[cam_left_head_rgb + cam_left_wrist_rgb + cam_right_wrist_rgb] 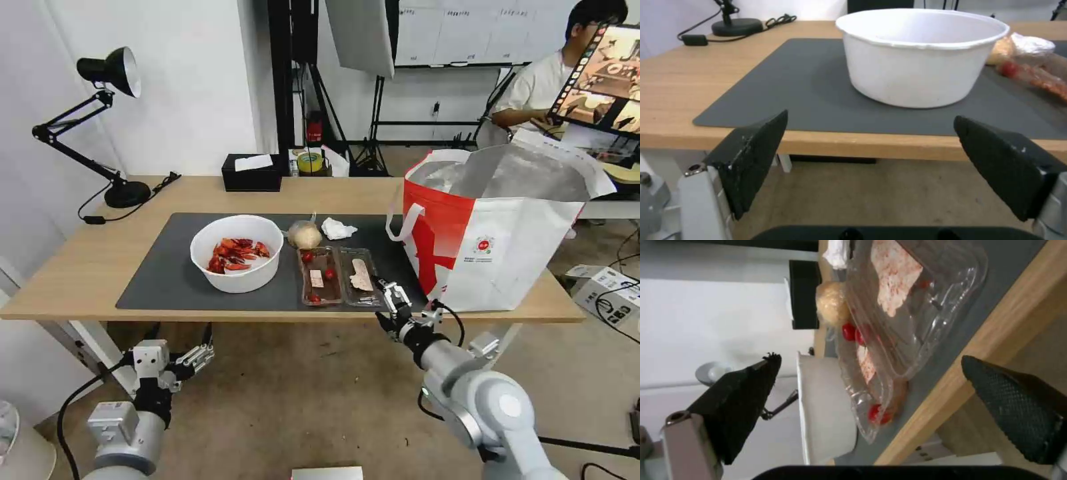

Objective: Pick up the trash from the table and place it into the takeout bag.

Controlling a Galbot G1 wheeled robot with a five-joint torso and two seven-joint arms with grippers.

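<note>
On the dark mat [167, 280] of the table [80, 267] stand a white bowl [237, 260] of red crayfish shells, a tan knotted bag [305, 235], a crumpled tissue [338, 229] and a clear hinged tray [337, 275] with cherry tomatoes. The red-and-white takeout bag [493, 227] stands open at the table's right end. My right gripper [390, 303] hovers open at the table's front edge, just before the tray [907, 316], with nothing between its fingers [738, 403]. My left gripper [197, 357] hangs open in front of the front edge, facing the bowl [920, 56].
A black tissue box [252, 172] and a black desk lamp [113, 120] sit along the table's back edge. A tape roll [310, 161] lies behind the table. A cardboard box [603, 287] and cables lie on the floor at right.
</note>
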